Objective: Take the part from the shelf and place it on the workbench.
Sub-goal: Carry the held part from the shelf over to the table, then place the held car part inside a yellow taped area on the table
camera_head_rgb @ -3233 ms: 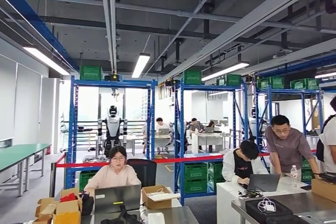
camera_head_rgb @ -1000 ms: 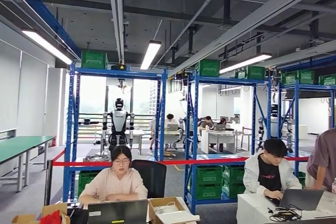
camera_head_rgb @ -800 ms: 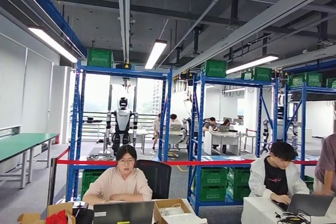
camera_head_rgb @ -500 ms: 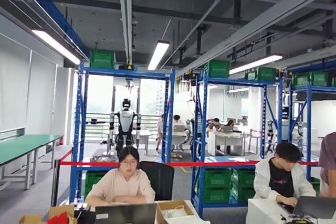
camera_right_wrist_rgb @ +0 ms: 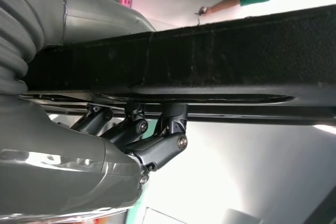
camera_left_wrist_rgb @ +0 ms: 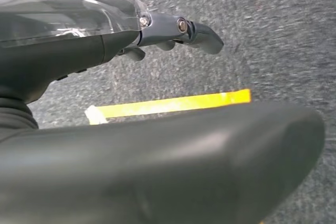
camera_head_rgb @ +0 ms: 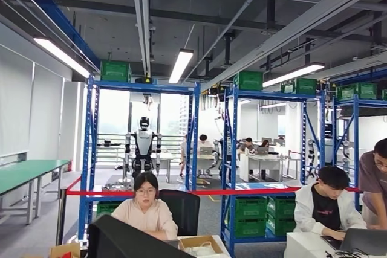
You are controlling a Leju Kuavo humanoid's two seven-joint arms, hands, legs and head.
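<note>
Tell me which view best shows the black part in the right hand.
The right wrist view: the long black part runs across the frame with the right hand gripping it. The head view shows a dark edge at its bottom, possibly the same part. The left wrist view looks at floor.

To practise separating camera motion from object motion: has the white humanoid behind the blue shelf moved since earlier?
No. The white humanoid stands midway between the uprights of the blue shelf, as before; the whole view shifted.

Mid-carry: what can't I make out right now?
- Part: one end is cut off by the right wrist view's edge.
- Right hand: the grip is partly hidden by the part.
- Dark shape, head view: cut off by the bottom edge; possibly the part.
- Crates, head view: contents too far off to tell.
</note>
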